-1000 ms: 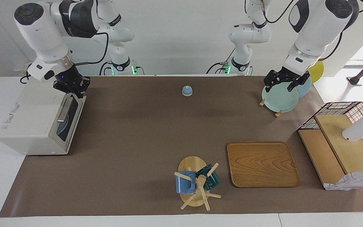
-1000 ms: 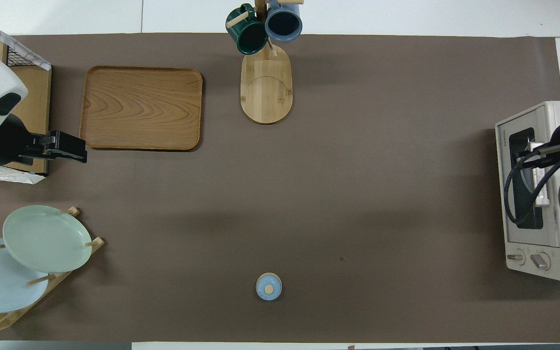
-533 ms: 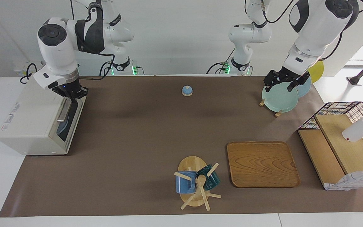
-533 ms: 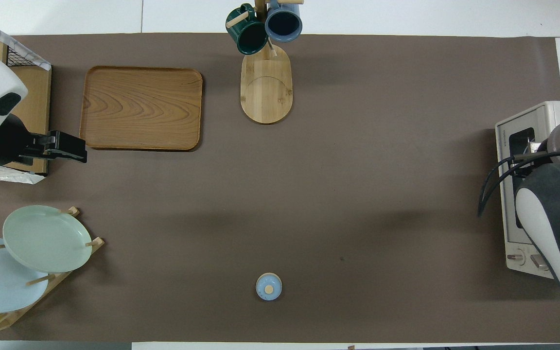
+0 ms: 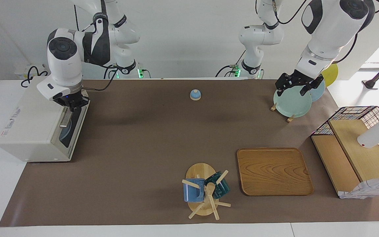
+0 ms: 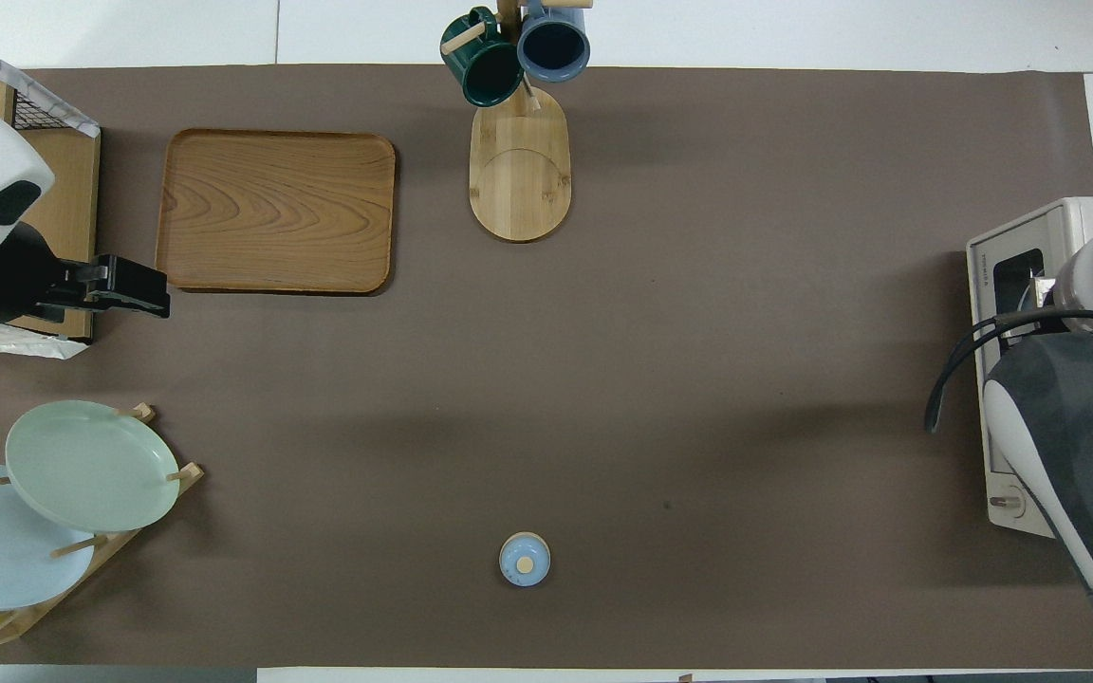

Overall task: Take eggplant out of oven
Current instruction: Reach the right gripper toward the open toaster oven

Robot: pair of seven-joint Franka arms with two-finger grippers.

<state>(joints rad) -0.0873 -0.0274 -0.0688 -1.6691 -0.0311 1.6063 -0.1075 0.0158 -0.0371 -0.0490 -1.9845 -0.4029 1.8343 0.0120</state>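
The right gripper (image 5: 72, 104) is down at the metal bar handle (image 5: 65, 116) of the toaster oven (image 5: 35, 126), at the handle's end nearer the robots; whether its fingers are closed on the bar cannot be told from either view. In the overhead view the right arm's own body covers the gripper and most of the oven door. The door appears shut, and the eggplant is not visible; it is presumably inside, behind the dark glass. The left gripper (image 5: 298, 86) waits beside the plate rack (image 5: 290, 117), its fingers spread apart and holding nothing. Risks, as judged: a grip so close to one end of the bar could slip off or twist the door as it swings down, and a pull without a firm hold could drag the light oven along the brown mat (image 5: 150, 144). Containers: the wooden tray (image 5: 274, 171) lies bare; the wire basket (image 5: 357, 115) at the left arm's end holds wooden boards; the mug tree (image 5: 206, 192) carries a blue and a dark green mug.
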